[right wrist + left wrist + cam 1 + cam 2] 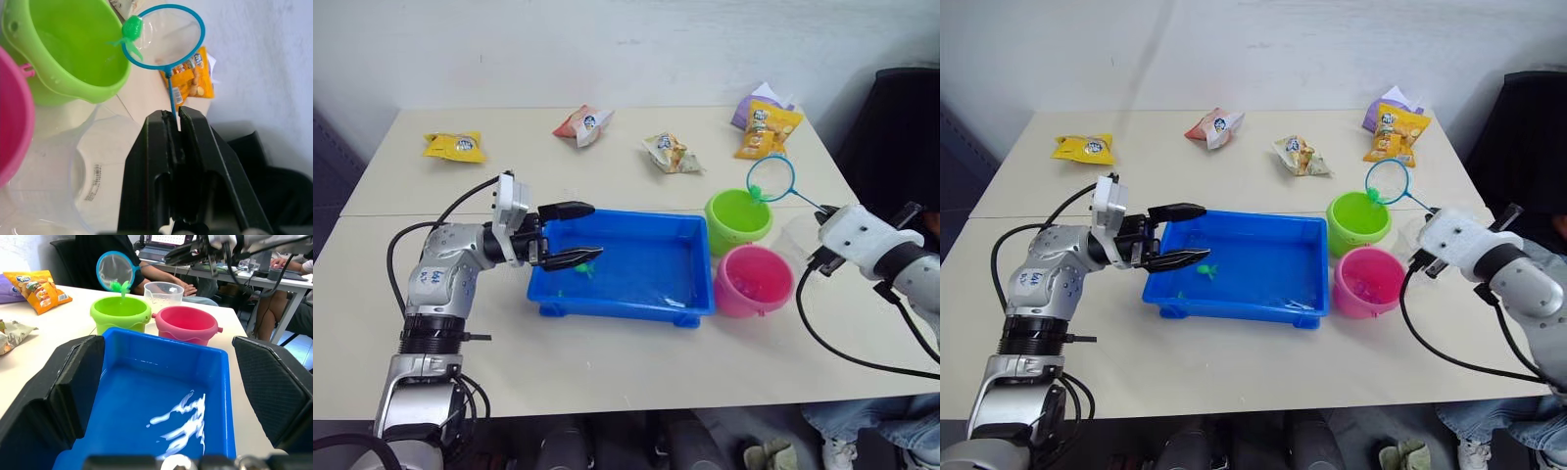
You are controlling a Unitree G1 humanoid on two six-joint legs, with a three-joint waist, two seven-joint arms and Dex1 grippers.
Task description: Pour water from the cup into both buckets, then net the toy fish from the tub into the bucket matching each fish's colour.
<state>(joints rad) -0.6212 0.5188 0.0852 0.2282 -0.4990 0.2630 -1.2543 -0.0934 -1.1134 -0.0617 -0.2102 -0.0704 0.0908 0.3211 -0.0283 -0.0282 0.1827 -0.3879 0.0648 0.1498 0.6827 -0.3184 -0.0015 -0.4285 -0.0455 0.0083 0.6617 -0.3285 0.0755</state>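
Observation:
The blue tub point(636, 311) lies at the table's middle with a green toy fish point(585, 266) near its left end. My left gripper point(595, 231) hovers open over that end, holding nothing. On the tub's right stand the lime green bucket point(737, 217) and, nearer me, the pink bucket point(754, 279). The clear cup point(163, 290) stands upright just right of the buckets. My right gripper point(174, 113) is shut on the thin handle of the net point(168, 36). The hoop is tilted over the green bucket's far rim, with a green toy fish point(131, 28) hanging at its edge.
Several snack bags lie along the table's far side: yellow point(455, 147), red and white point(583, 123), pale point(672, 154), orange point(767, 128). A person's legs in jeans point(862, 421) are at the table's right front corner.

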